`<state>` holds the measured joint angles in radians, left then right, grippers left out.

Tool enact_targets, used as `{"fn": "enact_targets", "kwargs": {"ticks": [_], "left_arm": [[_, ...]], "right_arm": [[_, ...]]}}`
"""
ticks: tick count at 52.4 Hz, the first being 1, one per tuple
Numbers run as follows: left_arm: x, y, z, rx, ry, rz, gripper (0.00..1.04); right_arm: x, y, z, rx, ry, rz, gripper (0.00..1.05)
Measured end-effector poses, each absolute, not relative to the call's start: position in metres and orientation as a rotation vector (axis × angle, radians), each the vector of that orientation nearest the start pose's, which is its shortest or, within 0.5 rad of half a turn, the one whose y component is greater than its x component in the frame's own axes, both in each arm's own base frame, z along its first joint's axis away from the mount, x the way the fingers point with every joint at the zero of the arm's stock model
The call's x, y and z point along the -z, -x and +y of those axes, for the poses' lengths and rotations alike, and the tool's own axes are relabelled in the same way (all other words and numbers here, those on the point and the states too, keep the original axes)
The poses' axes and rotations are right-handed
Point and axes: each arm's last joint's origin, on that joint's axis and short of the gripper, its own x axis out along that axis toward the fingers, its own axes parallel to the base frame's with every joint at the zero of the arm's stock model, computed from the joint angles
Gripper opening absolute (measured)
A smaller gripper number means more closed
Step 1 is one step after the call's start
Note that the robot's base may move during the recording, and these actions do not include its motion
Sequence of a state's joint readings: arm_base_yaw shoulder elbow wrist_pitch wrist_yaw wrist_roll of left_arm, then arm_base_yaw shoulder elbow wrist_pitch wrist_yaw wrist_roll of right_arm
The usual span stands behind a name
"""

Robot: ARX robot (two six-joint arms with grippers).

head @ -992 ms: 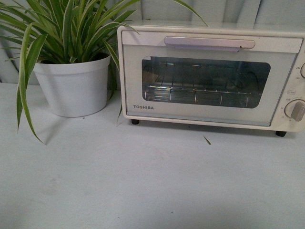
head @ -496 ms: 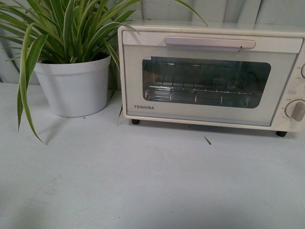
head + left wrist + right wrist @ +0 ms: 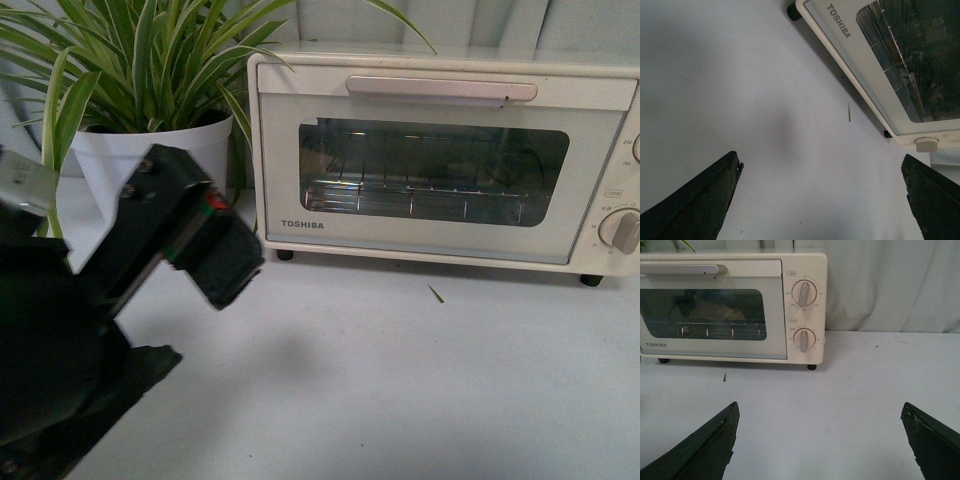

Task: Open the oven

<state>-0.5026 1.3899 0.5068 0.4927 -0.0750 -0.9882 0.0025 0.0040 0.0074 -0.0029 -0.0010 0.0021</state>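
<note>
1. The pale table [image 3: 400, 380] bears the oven [image 3: 440, 225], which stands on its black feet with the glass door shut.
2. The black left arm [image 3: 90, 330] rises in front of the oven, off its logo end, clear of the door.
3. A white plant pot [image 3: 100, 160] stands just beside the oven's logo end, partly hidden by that arm.
4. The left gripper [image 3: 821, 162] hangs before the oven's lower door edge, fingers spread wide and holding nothing.
5. The right gripper [image 3: 820, 407] faces the oven's knob end from well back, fingers likewise wide apart and empty.
6. The bar handle [image 3: 440, 90] runs along the oven door's top, untouched.
7. Two knobs [image 3: 803, 293] sit one above the other on the oven's panel beside the door.
8. A small leaf scrap [image 3: 435, 293] lies just in front of the oven.
</note>
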Motion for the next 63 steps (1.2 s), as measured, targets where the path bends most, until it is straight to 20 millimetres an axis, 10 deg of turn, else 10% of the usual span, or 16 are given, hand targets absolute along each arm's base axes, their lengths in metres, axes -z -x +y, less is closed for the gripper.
{"fn": "enact_targets", "kwargs": {"ticks": [25, 63], "left_arm": [[-0.156, -0.274, -0.176, 0.213, 0.934, 0.630, 0.98], [-0.146, -0.293, -0.186, 0.165, 1.008, 0.634, 0.98]], "right_arm": [[-0.165, -0.097, 0.000, -0.003, -0.002, -0.001, 0.95], [-0.173, -0.106, 0.003, -0.095, -0.219, 0.084, 0.95]]}}
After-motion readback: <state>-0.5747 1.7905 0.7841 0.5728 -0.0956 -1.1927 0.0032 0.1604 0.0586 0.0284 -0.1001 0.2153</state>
